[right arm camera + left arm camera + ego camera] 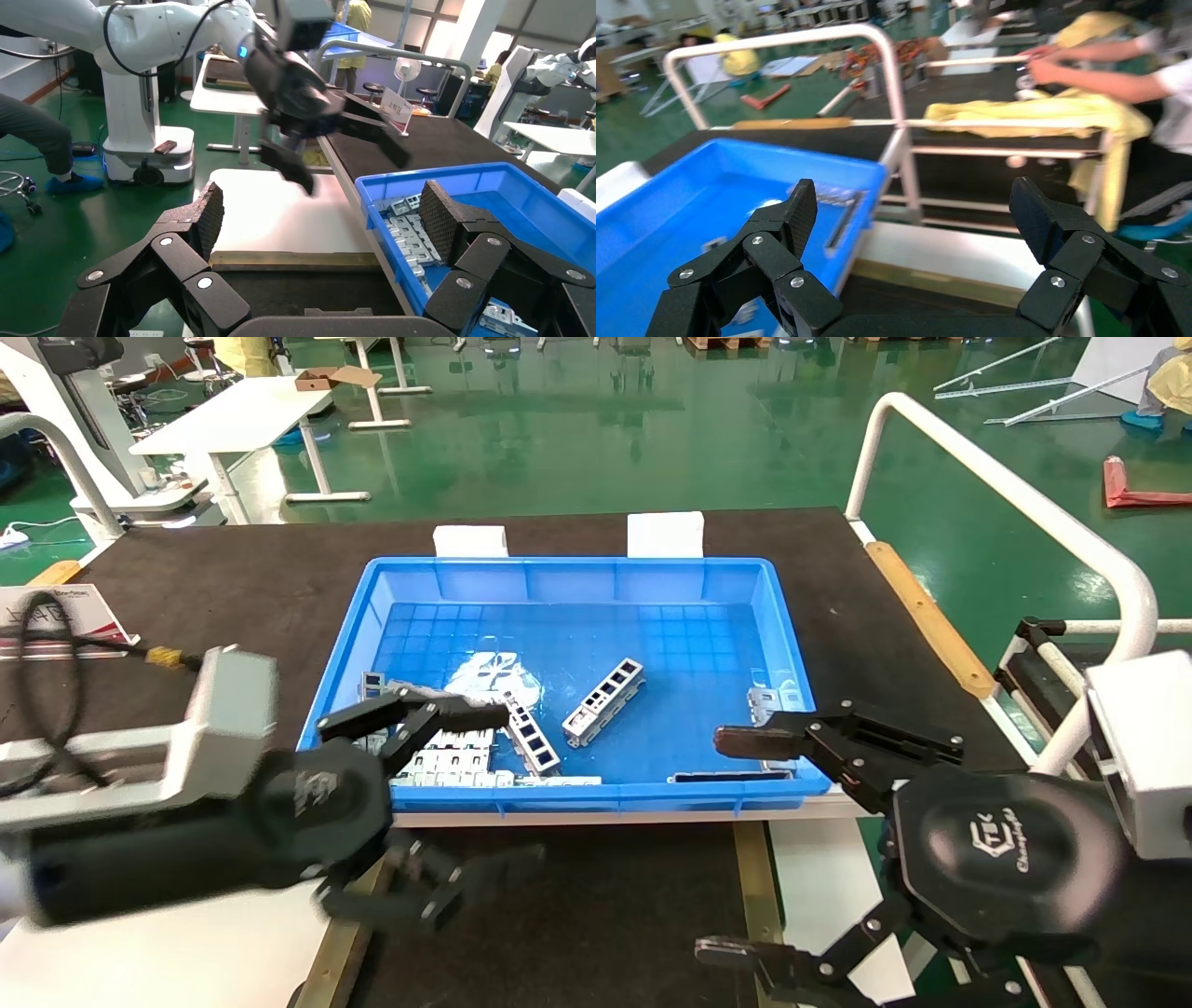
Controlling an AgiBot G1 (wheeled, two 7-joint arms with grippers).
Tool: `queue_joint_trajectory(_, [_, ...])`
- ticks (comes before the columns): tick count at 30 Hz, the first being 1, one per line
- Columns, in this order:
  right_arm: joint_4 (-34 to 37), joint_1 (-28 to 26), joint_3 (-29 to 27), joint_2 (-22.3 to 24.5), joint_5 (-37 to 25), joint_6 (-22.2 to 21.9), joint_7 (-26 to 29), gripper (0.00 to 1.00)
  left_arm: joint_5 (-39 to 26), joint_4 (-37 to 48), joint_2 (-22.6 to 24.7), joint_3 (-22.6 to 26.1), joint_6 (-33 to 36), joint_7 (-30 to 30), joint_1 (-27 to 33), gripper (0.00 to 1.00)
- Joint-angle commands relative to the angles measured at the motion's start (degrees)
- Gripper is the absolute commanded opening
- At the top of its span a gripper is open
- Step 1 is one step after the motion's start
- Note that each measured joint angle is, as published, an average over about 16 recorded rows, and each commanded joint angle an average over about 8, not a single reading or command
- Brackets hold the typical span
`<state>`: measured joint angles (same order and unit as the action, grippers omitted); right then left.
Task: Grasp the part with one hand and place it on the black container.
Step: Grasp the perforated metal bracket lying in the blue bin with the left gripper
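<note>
Several silver-grey ladder-like parts lie in the blue bin (577, 607); one part (603, 689) lies alone in the middle, another (531, 733) leans by a pile at the near left. The black container (605, 915), with brass rails, lies in front of the bin. My left gripper (517, 784) is open and empty over the bin's near left corner and the container's left side. My right gripper (712, 845) is open and empty over the bin's near right corner. In the right wrist view the parts (407, 232), the container (302, 288) and my left gripper (330, 140) show.
White sheets (819, 868) lie on both sides of the container. A white tube railing (1015, 495) rises at the right. Two white foam blocks (665, 535) stand behind the bin. A cable (47, 672) and a card lie at far left.
</note>
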<state>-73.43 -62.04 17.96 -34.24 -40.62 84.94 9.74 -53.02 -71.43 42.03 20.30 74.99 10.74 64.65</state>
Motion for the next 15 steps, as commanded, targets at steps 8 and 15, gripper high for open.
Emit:
queue_joint_trajectory(8, [0.0, 0.0, 0.0, 0.0, 0.0, 0.0, 0.0, 1.0, -8.8, 4.4, 7.3, 3.9, -8.5, 0.6, 3.8, 1.0])
queue_joint_trajectory(15, [0.0, 0.0, 0.0, 0.0, 0.0, 0.0, 0.0, 1.0, -16.3, 13.3, 15.3, 7.3, -15.7, -0.7, 7.9, 1.0])
